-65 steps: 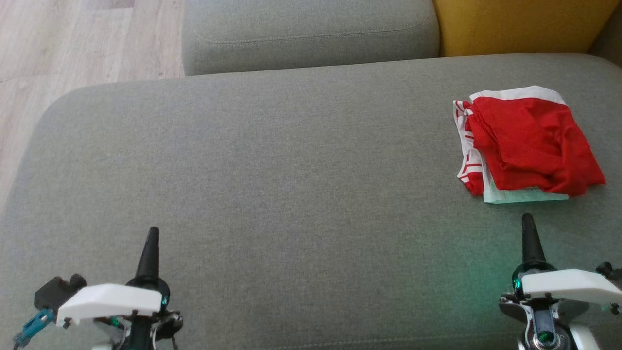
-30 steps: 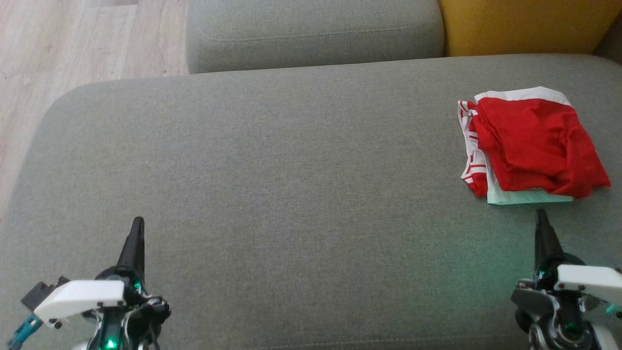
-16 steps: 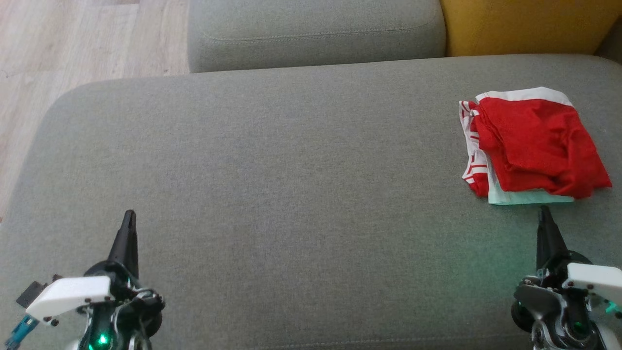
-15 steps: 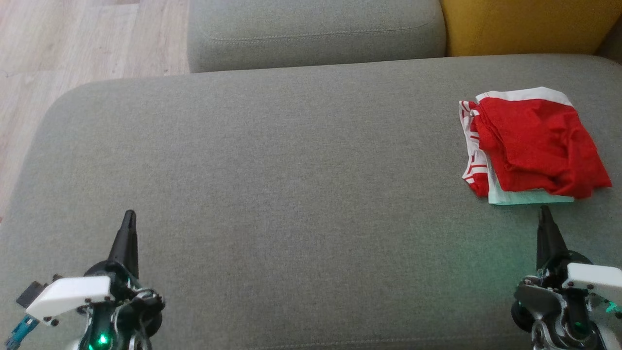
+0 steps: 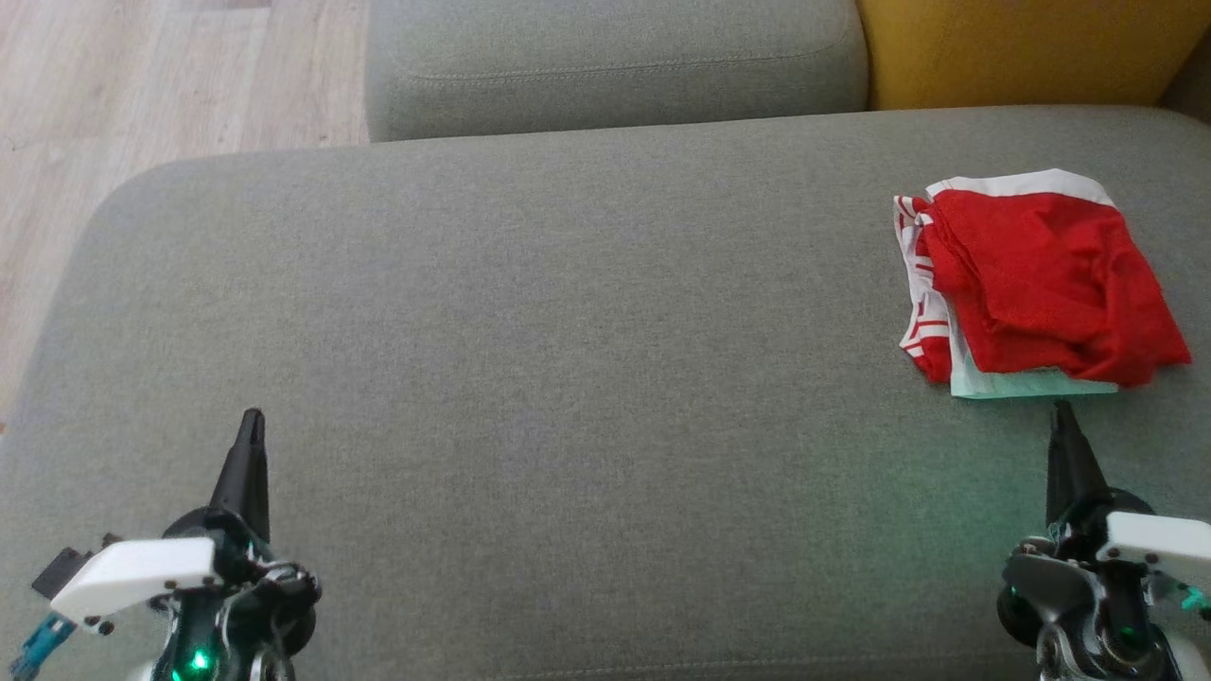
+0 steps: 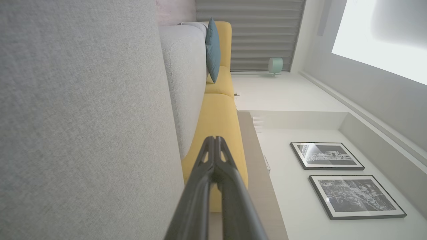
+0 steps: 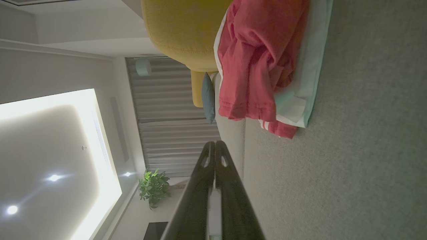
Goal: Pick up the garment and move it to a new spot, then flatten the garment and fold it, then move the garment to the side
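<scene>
A folded red garment [image 5: 1041,279] with white trim lies on a pale mint layer at the right end of the grey sofa seat [image 5: 568,378]; the right wrist view shows the same garment [image 7: 257,63] just beyond my fingers. My right gripper [image 5: 1061,409] is shut and empty, its tip a short way in front of the garment's near edge, not touching it. Far off at the lower left, my left gripper [image 5: 251,418] is shut and empty above bare cushion; its closed fingers [image 6: 213,156] point along the sofa.
A grey back cushion [image 5: 615,57] and a yellow cushion [image 5: 1022,47] border the seat's far side. Wooden floor [image 5: 114,95] lies beyond the seat's left edge. A teal pillow [image 6: 212,50] stands further along the sofa.
Over the last second the left gripper slid slightly left and the right gripper edged a little right and forward toward the garment. Both have held still for the last half second.
</scene>
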Motion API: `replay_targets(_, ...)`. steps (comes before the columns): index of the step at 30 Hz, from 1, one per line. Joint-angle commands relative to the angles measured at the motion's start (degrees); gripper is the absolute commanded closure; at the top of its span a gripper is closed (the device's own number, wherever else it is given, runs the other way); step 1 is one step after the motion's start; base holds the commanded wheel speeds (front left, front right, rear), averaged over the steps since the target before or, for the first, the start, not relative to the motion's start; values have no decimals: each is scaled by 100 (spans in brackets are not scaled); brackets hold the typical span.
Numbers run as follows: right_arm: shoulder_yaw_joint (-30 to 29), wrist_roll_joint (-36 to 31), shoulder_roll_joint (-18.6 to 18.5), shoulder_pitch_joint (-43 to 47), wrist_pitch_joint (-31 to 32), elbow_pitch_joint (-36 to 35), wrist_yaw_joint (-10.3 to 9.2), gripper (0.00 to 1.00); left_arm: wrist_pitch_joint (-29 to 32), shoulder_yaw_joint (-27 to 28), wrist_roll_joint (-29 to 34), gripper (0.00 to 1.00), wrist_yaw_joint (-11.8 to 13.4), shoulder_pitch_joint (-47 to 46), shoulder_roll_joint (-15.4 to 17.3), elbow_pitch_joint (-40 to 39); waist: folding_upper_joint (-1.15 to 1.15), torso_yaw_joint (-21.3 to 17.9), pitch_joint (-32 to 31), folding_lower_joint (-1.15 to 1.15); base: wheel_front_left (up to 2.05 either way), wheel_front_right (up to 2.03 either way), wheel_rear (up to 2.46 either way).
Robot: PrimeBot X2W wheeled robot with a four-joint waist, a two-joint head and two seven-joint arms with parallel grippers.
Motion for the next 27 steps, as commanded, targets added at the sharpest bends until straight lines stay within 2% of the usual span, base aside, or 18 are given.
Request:
replay_targets(1,92,16,-71,-294,41,-220,21,100,41,223,1,100,-42,-298,70,-149,0,0,0,0,0,0,0)
replay_targets(27,65,-6,-52,-296,62,-219,21,100,77,268,39,100,-42,-301,38,-147,0,0,0,0,0,0,0)
